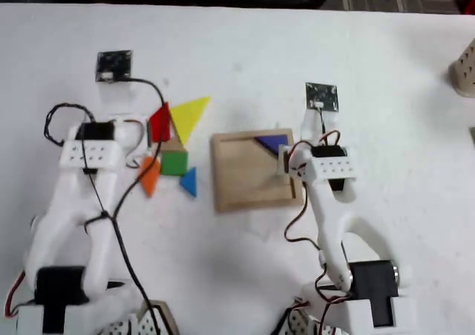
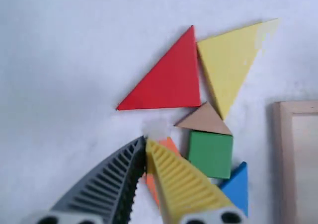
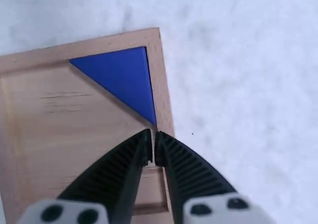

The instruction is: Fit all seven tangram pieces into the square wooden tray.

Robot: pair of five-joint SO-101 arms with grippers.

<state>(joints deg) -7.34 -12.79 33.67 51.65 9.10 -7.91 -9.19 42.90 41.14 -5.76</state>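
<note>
1. The tray point(image 1: 249, 190) lies on the counter point(image 1: 237, 53) between the two arms. One blue triangle point(image 3: 121, 77) sits flat in a corner of it. The other six pieces lie clustered beside the tray, by the left arm.
2. We judge the step in hand to be fetching the orange piece point(image 2: 169, 145), which is the one nearest the left hand. To do it well, we would first spread the fingers, straddle two opposite edges and come straight down. The green square point(image 2: 211, 153) sits just beside it, so a careless close could knock that askew.
3. The left hand point(image 2: 145, 143) has its tips pressed together over the orange piece's edge. It pinches nothing we can make out, and we cannot tell whether it touches the piece.
4. The right hand point(image 3: 153, 135) hangs over the tray's rim, just beside the blue triangle's tip. Its fingers are all but together and hold nothing. We would keep it clear of the tray's open floor.
</note>
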